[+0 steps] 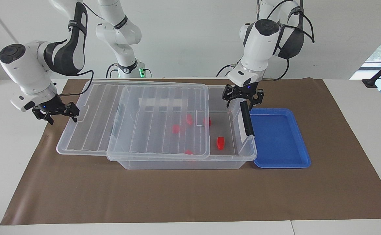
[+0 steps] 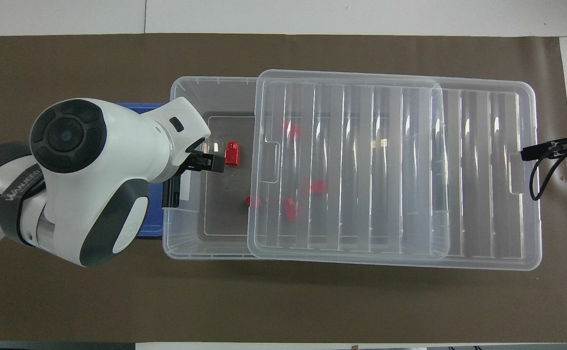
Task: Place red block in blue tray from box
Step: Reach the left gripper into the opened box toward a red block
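Box (image 1: 184,163) sits mid-frame in the facing view, lid (image 1: 138,117) slid toward the frame's left, so only the box's end by the tray (image 1: 280,137) is uncovered; tray lies right of centre, touching or just beside the box, nothing in it. One block (image 1: 221,143) lies in that open strip, centre-right of the facing view, stub end up-frame in the overhead view; four more blocks show blurred through the lid, so this is the one to take. Left gripper (image 1: 242,95) hangs over the box's open end at the rim by the black latch (image 1: 246,118), holding nothing, fingers look spread, not yet down in the box. Right gripper (image 1: 56,111) waits at left of the facing view by the lid's overhanging edge, nothing in it; its fingers are wide open. Handling, my read: block is light, rigid, smooth plastic, not fragile, may skid on the box floor if nudged; pinch across the wider body, not the stub, coming straight down. Room between lid edge and box wall is tight
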